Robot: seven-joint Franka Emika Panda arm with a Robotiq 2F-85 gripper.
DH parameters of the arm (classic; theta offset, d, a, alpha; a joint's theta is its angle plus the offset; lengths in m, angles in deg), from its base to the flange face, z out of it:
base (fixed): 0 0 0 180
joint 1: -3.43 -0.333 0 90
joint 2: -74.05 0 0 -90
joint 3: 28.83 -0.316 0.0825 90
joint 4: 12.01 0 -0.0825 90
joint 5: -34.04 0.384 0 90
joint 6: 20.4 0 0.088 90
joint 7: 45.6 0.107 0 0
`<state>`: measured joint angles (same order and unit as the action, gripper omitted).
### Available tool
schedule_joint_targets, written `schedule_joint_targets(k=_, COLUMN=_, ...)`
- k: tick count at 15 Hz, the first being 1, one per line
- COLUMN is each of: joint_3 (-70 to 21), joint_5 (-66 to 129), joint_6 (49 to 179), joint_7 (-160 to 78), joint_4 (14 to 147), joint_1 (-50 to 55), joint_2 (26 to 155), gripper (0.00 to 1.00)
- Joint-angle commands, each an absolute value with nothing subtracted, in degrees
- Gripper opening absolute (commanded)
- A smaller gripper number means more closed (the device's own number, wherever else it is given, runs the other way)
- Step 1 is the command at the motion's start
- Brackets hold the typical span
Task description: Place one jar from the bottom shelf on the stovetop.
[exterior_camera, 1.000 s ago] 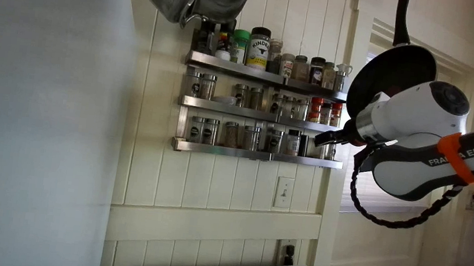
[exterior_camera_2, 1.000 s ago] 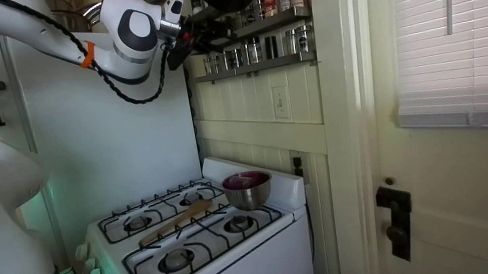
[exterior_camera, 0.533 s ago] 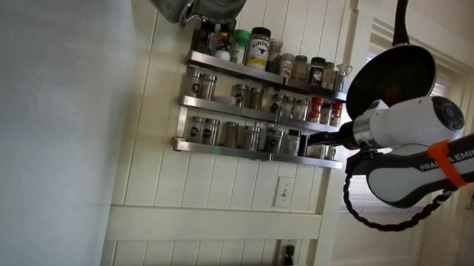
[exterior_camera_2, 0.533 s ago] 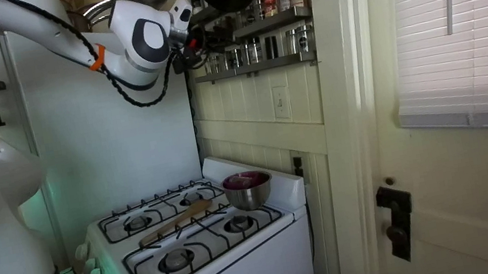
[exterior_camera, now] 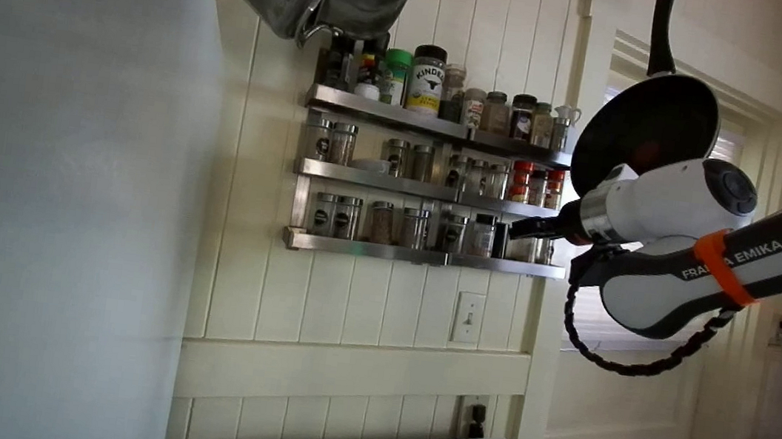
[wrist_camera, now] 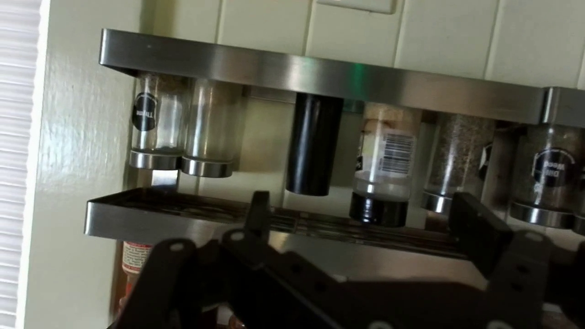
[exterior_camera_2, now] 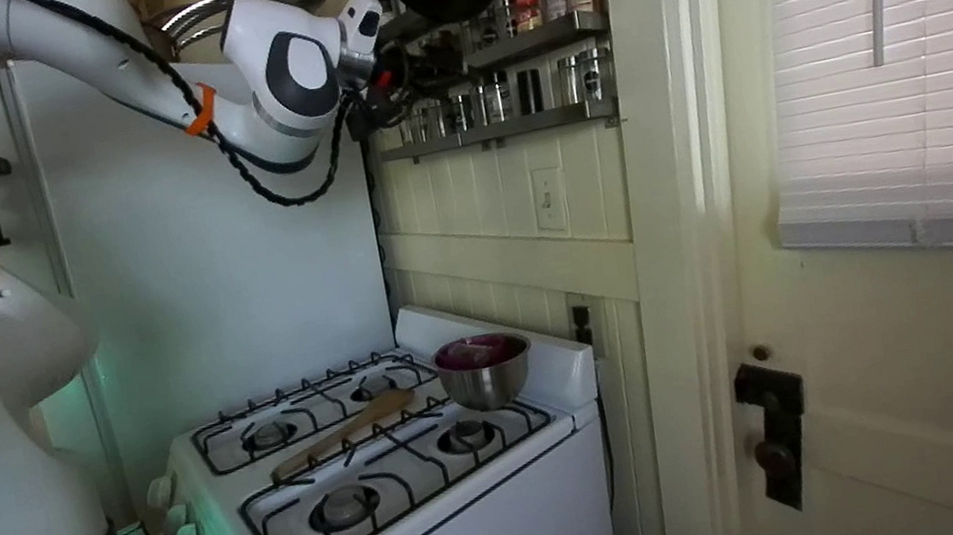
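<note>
The task looks to be only at the approach. Jars (exterior_camera: pixel 414 230) stand on the bottom shelf (exterior_camera: pixel 387 251), none in grasp; in front of that shelf hangs the gripper (wrist_camera: pixel 361 212), its fingers spread wide and pinching nothing. Between them the wrist view shows a black-capped jar (wrist_camera: pixel 386 157) and a black cylinder (wrist_camera: pixel 315 144); which is meant, I cannot tell. Well below the shelf, the stovetop (exterior_camera_2: pixel 226 513) bears a bowl (exterior_camera_2: pixel 488 388) and a spoon (exterior_camera_2: pixel 357 423). Grasping, lifting off the shelf, lowering and setting down all seem left.
</note>
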<state>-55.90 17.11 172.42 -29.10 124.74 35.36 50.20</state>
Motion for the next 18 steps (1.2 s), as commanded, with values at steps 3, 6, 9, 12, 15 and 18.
schedule_joint_targets(k=3, joint_3=-62.36, joint_5=17.02, joint_6=172.78, joint_7=-29.87, joint_4=120.41, joint_1=42.46, joint_2=53.50, gripper=1.00)
schedule_joint_targets(k=6, joint_3=-65.12, joint_5=16.91, joint_6=172.40, joint_7=-29.89, joint_4=118.87, joint_1=44.38, joint_2=55.39, gripper=1.00)
schedule_joint_targets(k=9, joint_3=-67.36, joint_5=16.97, joint_6=172.48, joint_7=-29.85, joint_4=117.74, joint_1=45.99, joint_2=57.20, gripper=1.00)
schedule_joint_targets(k=12, joint_3=-68.94, joint_5=17.01, joint_6=172.32, joint_7=-29.86, joint_4=116.56, joint_1=47.49, joint_2=58.48, gripper=1.00)
schedule_joint_targets(k=15, joint_3=-70.28, joint_5=16.93, joint_6=171.99, joint_7=-29.98, joint_4=115.26, joint_1=48.90, joint_2=59.71, gripper=1.00)
schedule_joint_targets(k=18, joint_3=-71.72, joint_5=16.73, joint_6=171.61, joint_7=-30.42, joint_4=113.75, joint_1=50.27, joint_2=61.09, gripper=1.00)
